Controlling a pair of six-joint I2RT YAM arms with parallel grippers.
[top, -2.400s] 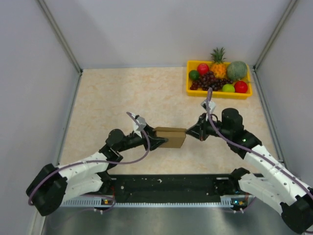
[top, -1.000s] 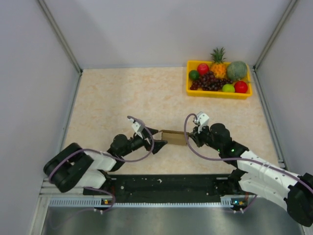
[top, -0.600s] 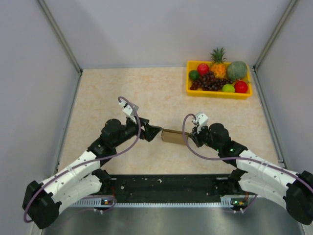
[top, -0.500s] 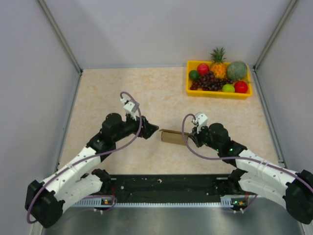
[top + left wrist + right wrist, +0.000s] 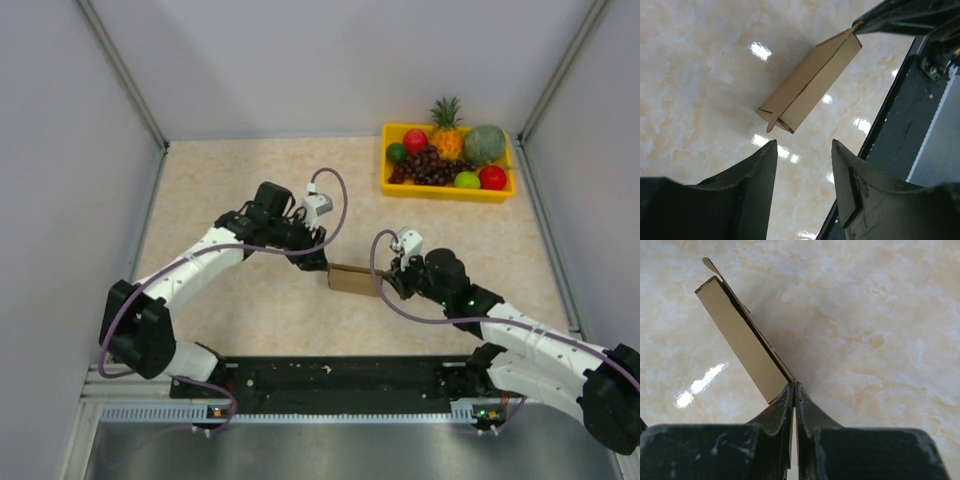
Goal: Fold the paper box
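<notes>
Hanging over the table, the left claw has its two dark, scuffed fingers spread apart with nothing between them. Just past its fingertips, clear of them, is the box: plain matte brown cardboard, long, narrow and raised into shape, with sharp creased edges. A small rounded tab sticks out at the end nearest this claw.

The far end of the box meets the right claw, whose black fingers are pinched tight on a thin cardboard edge there. From that claw the box stretches away slantwise. Whether its underside rests on the table cannot be told.

Well beyond the right claw and off to its right stands a yellow plastic tray heaped with fruit.

The table top is glossy, cream with pale orange marbling, and throws back bright spots of light. Smooth grey walls close it in on three sides, with metal posts in the corners. A black rail runs along the near edge.
</notes>
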